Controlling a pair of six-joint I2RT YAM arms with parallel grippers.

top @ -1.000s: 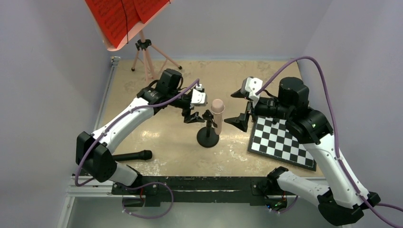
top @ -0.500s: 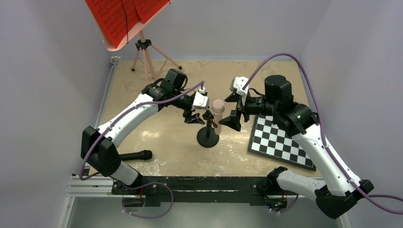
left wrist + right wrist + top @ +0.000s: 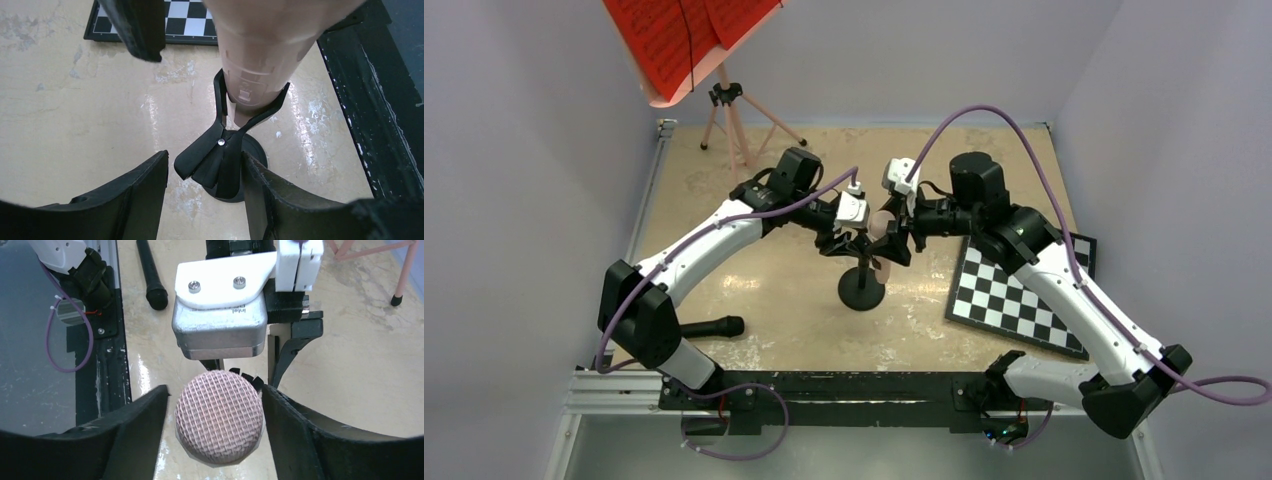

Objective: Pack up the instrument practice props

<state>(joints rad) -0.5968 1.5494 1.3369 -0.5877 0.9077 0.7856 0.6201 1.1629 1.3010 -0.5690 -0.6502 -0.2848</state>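
A pink rod [image 3: 882,226] with a mesh-covered top [image 3: 219,415] stands in a black clip [image 3: 215,155] on a round black base [image 3: 862,290] at mid-table. My left gripper [image 3: 205,165] is open and straddles the clip, with a gap on its left side. My right gripper [image 3: 215,390] is open around the mesh top, with narrow gaps on both sides. The pink music stand [image 3: 729,110] with red sheet-music pages [image 3: 679,35] stands at the back left. A black microphone [image 3: 709,327] lies near the left arm's base.
A black-and-white checkerboard [image 3: 1019,295] lies flat to the right of the rod. The black base rail [image 3: 844,385] runs along the near edge. Grey walls close in the left, back and right sides.
The right gripper has edged left and down around the rod's top. The left gripper has edged in around the clip. Both pairs of jaws have narrowed.
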